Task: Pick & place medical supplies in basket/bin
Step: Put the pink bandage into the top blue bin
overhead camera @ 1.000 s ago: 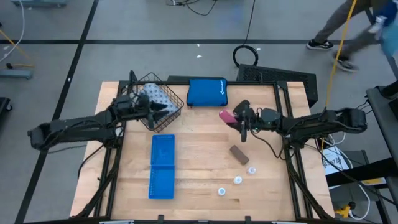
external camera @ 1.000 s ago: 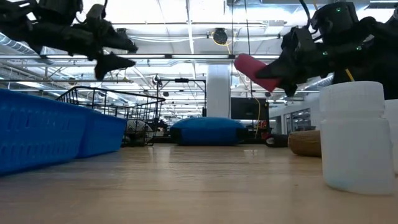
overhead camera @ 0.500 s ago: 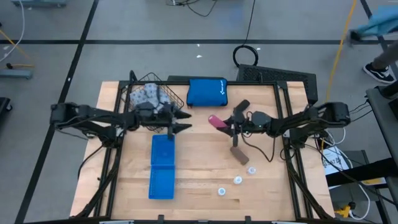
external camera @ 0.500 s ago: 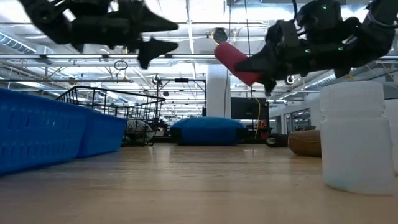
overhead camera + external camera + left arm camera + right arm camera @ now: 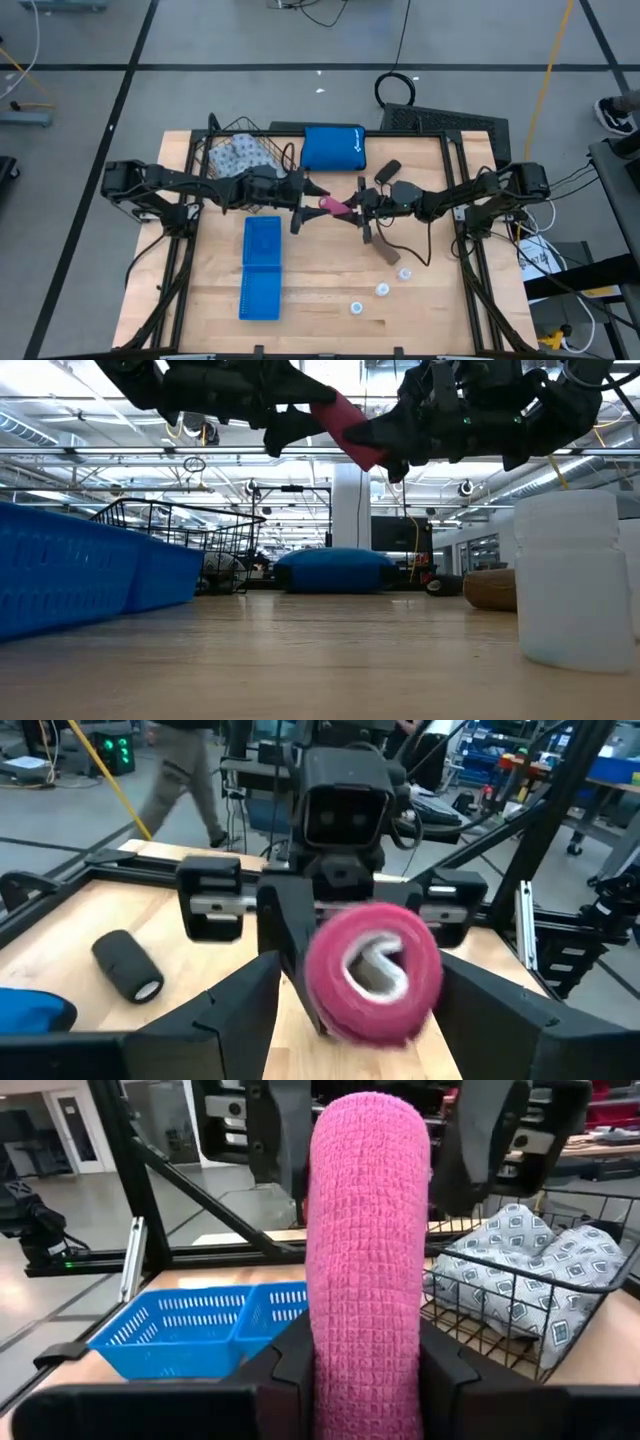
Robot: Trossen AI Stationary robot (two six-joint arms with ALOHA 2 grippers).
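Note:
The pink roll (image 5: 333, 205) hangs in the air over the table's middle, shut in my right gripper (image 5: 352, 208). My left gripper (image 5: 312, 205) is open, facing it from the left. Its fingers stand on either side of the roll's free end (image 5: 372, 970) with a gap on each side. The grey-blue patterned pack (image 5: 238, 155) lies inside the wire basket (image 5: 283, 172). The blue two-compartment tray (image 5: 261, 267) lies near the table's front. The brown roll (image 5: 385, 250) and three white bottles (image 5: 382, 290) rest on the wood to the right. My right gripper pinches the pink roll between its two fingers (image 5: 290, 1365), one on each side of the roll's right end (image 5: 367, 1350). The fingers come level from the table's right and the roll runs along them. It sticks out toward the left gripper, lifted clear.
The bright blue zip pouch (image 5: 333, 148) lies at the far edge beside the basket. One white bottle stands large in the low view (image 5: 575, 580). Bare wood lies between the tray and the brown roll. A person's shoe (image 5: 618, 110) shows on the floor at far right.
My right gripper has carried the pink roll toward the table's left and higher. My left gripper has moved from beside the basket toward the table's right, staying open, until its fingers flank the roll's free end. The pack has stayed in the basket.

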